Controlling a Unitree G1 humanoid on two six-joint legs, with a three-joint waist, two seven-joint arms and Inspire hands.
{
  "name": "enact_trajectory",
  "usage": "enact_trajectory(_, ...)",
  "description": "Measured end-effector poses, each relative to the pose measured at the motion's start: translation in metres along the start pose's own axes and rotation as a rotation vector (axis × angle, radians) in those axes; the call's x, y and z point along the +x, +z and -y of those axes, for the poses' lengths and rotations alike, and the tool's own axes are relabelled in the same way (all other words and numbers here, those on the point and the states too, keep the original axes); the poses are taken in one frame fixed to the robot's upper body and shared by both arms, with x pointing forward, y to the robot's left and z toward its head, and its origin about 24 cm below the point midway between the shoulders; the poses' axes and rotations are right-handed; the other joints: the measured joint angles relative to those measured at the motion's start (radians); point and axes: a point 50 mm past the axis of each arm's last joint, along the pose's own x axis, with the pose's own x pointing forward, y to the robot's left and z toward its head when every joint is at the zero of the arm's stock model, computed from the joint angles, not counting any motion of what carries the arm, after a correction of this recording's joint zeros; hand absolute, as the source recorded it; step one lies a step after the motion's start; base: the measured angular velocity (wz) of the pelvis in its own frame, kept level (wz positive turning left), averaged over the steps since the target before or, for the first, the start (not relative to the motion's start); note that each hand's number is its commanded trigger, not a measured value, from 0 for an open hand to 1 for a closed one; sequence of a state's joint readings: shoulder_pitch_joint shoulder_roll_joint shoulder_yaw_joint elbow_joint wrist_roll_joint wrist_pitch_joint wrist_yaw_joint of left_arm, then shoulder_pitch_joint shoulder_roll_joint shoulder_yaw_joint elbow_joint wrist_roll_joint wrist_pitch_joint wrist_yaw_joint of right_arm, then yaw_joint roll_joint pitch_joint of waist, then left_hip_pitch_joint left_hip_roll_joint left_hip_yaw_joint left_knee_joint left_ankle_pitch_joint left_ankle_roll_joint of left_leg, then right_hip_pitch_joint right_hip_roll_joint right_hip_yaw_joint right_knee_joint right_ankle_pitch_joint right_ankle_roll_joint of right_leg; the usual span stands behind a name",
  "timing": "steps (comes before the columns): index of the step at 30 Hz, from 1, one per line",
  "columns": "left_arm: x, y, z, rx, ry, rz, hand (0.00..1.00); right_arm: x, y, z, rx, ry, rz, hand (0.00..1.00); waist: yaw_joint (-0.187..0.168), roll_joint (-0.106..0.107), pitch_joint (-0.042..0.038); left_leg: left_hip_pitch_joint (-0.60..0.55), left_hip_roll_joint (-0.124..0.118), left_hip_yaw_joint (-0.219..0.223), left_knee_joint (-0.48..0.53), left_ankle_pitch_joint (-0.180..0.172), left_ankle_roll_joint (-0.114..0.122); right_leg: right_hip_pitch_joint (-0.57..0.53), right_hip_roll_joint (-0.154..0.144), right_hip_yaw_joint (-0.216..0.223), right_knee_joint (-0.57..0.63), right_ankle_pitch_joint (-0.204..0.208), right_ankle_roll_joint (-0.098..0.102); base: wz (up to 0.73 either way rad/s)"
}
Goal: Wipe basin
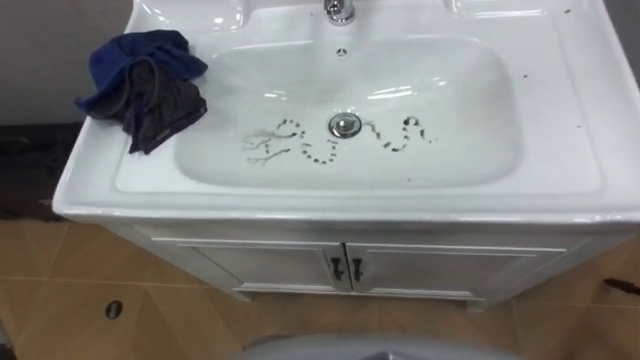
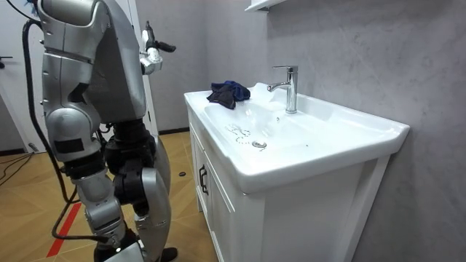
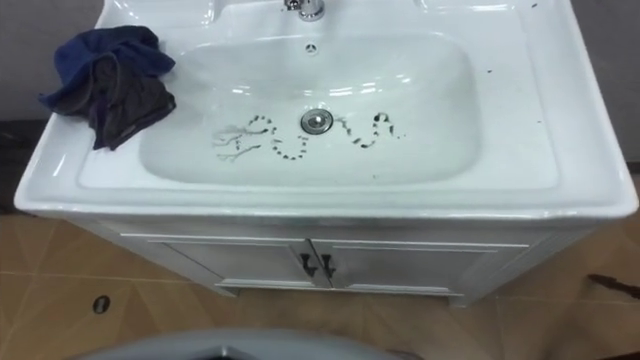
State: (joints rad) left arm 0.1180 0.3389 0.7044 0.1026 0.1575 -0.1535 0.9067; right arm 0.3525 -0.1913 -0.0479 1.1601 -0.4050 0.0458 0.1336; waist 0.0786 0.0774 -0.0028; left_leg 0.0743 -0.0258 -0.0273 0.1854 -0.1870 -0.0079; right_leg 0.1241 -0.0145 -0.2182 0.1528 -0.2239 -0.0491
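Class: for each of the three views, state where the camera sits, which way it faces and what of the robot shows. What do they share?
Left eye view: on the robot's head, facing down onto the basin; a grey edge of its torso shows at the bottom.
Right eye view: same head, same downward look, same torso edge.
Room view: off to the robot's right, facing along the basin; shows the standing robot, left hand raised.
All share the basin, blue cloth and tap.

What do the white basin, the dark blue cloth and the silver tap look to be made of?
White glossy basin: likely glazed ceramic, given the bright reflections on its smooth surface. Crumpled dark blue and grey cloth: soft woven or knitted fabric, matte, folding freely. Silver tap: polished, chrome-looking metal with mirror-like highlights.
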Motion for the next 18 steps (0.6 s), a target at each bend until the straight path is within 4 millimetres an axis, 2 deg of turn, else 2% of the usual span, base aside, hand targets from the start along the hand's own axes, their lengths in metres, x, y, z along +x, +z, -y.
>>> enact_trajectory(5, -0.003, 0.017, 0.009, -0.052, -0.058, 0.056, 0.0, 0.0, 0.0, 0.0, -0.007, 0.005, -0.019, 0.0, -0.019, -0.001, 0.0006, 0.0, 0.0, -0.001, 0.0, 0.0, 0.0, 0.0, 0.0, -0.003, 0.0, 0.0, 0.0, 0.01)
enact_trajectory(9, -0.01, 0.034, 0.018, -0.084, -0.135, 0.123, 0.0, 0.001, 0.006, 0.001, -0.007, 0.021, -0.019, 0.0, -0.031, -0.014, 0.0074, 0.002, 0.001, 0.0, 0.001, 0.0, 0.0, 0.001, 0.001, -0.001, 0.0, 0.0, 0.0, -0.01)
enact_trajectory(12, -0.014, 0.037, 0.022, -0.093, -0.17, 0.132, 0.0, 0.002, 0.01, 0.003, -0.022, 0.023, -0.019, 0.0, -0.046, -0.02, 0.0123, 0.005, 0.001, 0.002, 0.0, 0.0, 0.0, 0.001, 0.002, 0.009, 0.0, 0.001, 0.0, -0.07)
enact_trajectory(18, -0.036, 0.035, 0.04, -0.085, -0.326, 0.104, 0.0, 0.002, 0.012, 0.002, -0.025, 0.055, -0.024, 0.0, -0.075, -0.024, 0.0138, 0.006, 0.004, 0.024, -0.003, 0.0, 0.0, -0.002, 0.003, 0.025, 0.001, 0.008, 0.001, -0.09)
